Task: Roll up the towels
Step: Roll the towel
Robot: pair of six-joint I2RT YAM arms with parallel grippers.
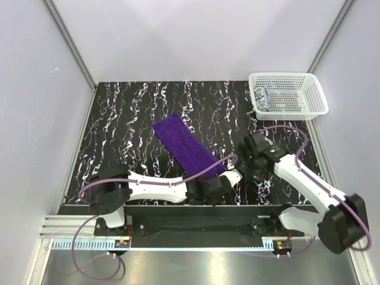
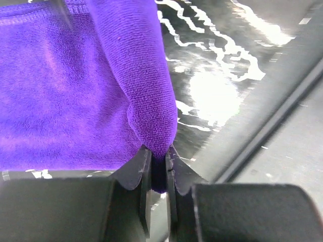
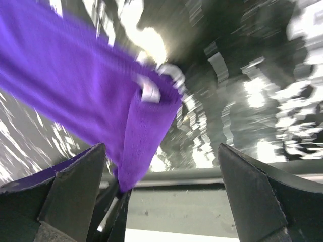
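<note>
1. Pinching a raised fold of the purple towel (image 2: 146, 91), my left jaws stand almost closed, with the cloth clamped between them.
2. From my left wrist, the fold rises out of the grip as a thick rounded ridge. The rest of the cloth spreads flat to its left.
3. My right jaws are spread wide and hold nothing. Their two dark fingers (image 3: 75, 191) sit far apart at the bottom of the right wrist view.
4. That view is blurred. It does show the purple cloth crossing from the upper left, with a folded flap hanging down between the fingers, closer to the left one. I cannot tell whether the flap touches that finger.
5. From above, the purple towel lies as a long strip on the black marbled surface (image 1: 130, 119), running diagonally from the far left towards the near right.
6. Its near end meets my left jaws, where my left arm (image 1: 154, 189) reaches across low along the near edge.
7. My right arm (image 1: 303, 178) comes in from the right, and its jaws sit just beside that same end of the strip.
8. A white mesh basket (image 1: 309, 104) stands in the far right corner of the surface, well apart from the purple towel.
9. The patterned towel (image 1: 263, 98) lies inside the basket, at its left end.
</note>
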